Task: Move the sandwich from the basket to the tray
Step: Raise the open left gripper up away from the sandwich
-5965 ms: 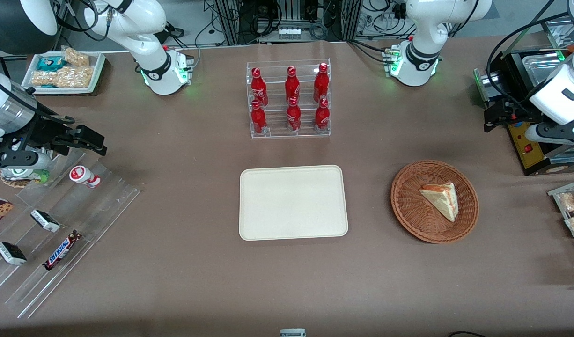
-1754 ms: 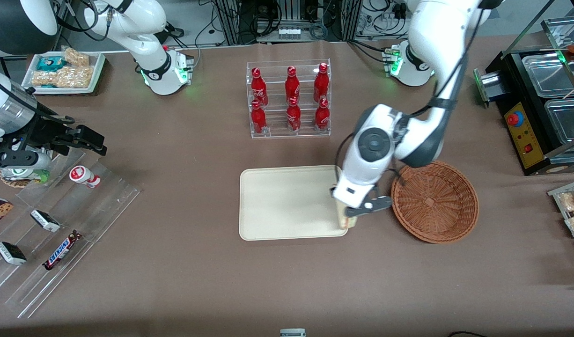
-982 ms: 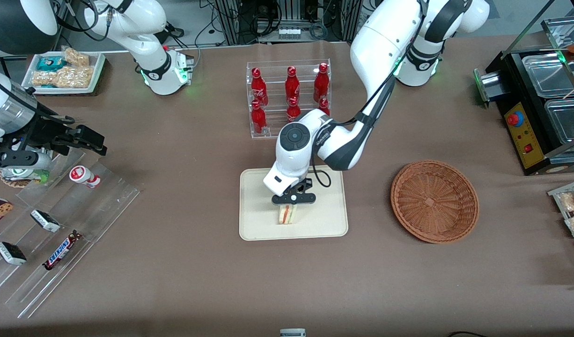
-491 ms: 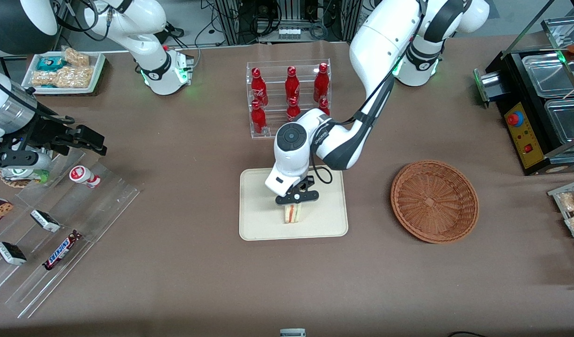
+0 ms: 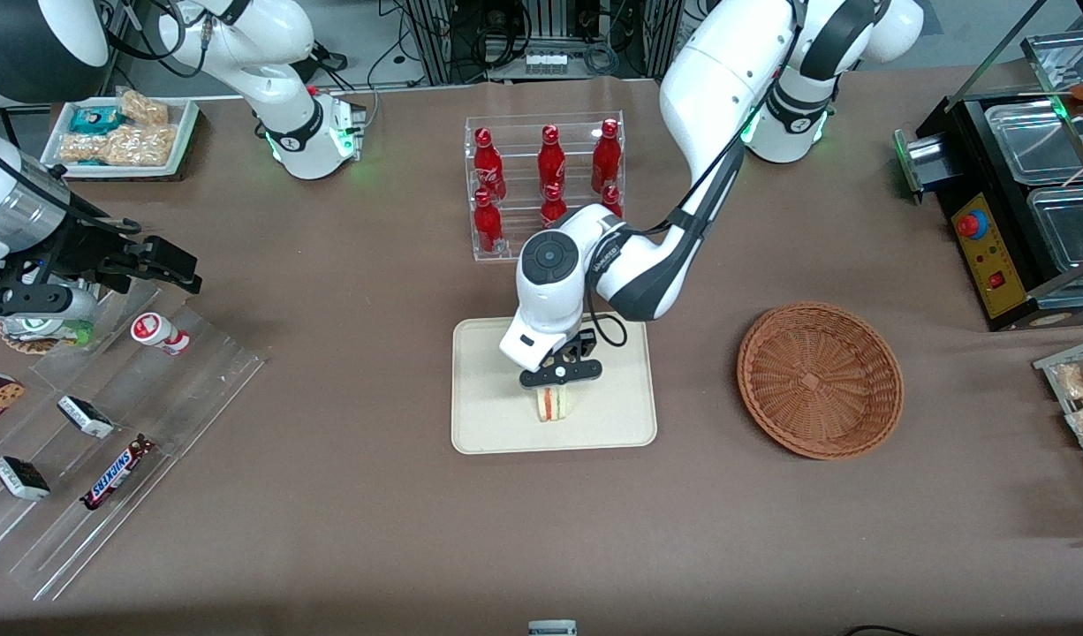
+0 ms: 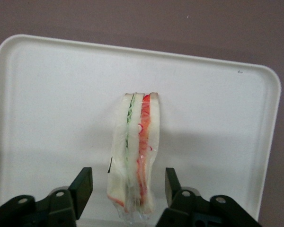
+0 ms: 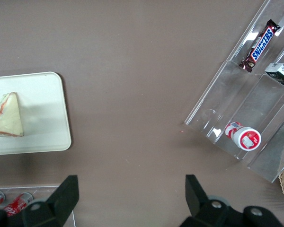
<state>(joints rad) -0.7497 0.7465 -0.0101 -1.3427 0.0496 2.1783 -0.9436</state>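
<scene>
- The brown surface (image 5: 347,495) carries a rack of red bottles (image 5: 546,190) farther from the front camera than the tray (image 5: 488,424), and clear stepped shelves of snacks toward the parked arm's end.
- The basket (image 5: 820,380) sits toward my working end of the surface, well apart from the tray, and nothing lies in it now; six seconds ago the sandwich was there.
- The sandwich (image 6: 135,156) now stands on edge on the tray, red and green filling showing along its edge.
- My hand (image 5: 559,374) hangs just above it over the tray. Over two seconds ago the fingers were closed onto the wedge; now they are spread, one finger (image 6: 83,184) on each side with a gap between pad and wrapper, so I hold nothing.
- I judge the release done and the placing all but finished: what remains is to lift straight up without brushing the wedge.
- Standing on a narrow edge, it could tip over if I clip it while leaving.
</scene>
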